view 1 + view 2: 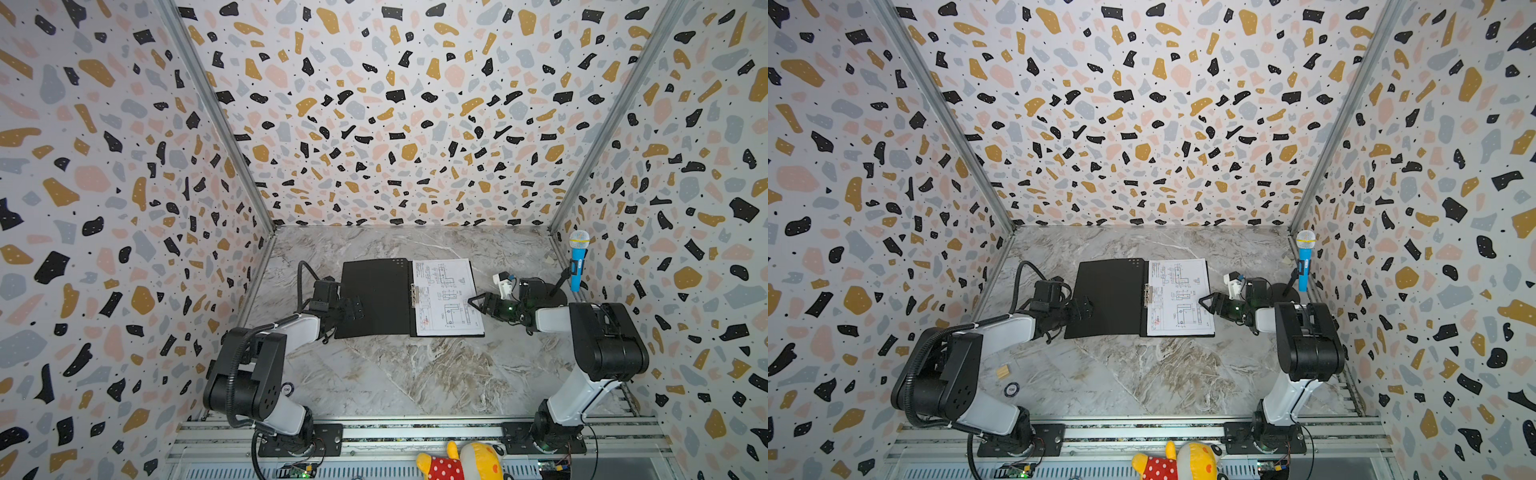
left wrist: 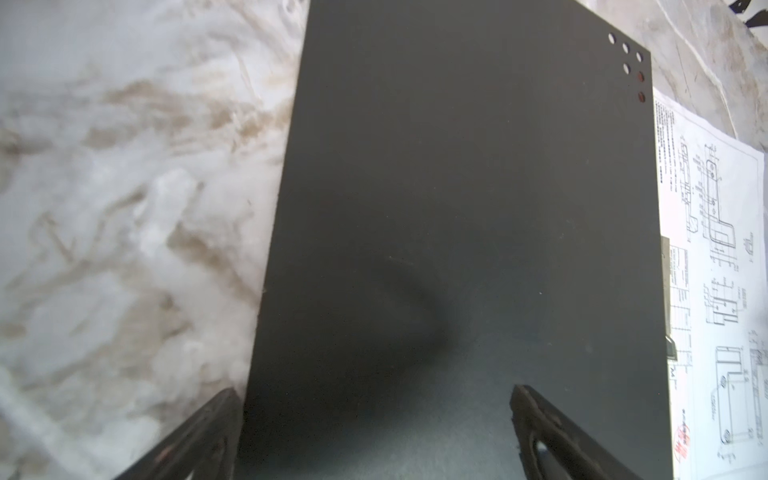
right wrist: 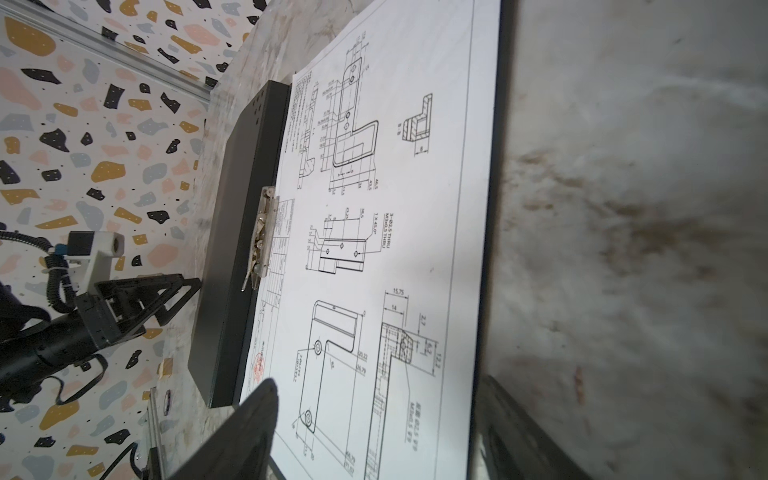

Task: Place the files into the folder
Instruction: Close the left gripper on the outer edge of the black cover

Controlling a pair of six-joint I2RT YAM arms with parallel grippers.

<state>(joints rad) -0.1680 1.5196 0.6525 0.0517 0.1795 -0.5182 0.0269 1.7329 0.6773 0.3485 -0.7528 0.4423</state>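
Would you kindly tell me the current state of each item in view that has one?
Thin black-lined folder: open, lying flat.
White technical-drawing sheet: flat on the folder's right half.
Left gripper: open.
Right gripper: open.
Blue toy microphone: standing upright.

The table (image 1: 415,374) lies bare in front of the folder (image 1: 374,299); a microphone (image 1: 578,259) stands at the right rear.
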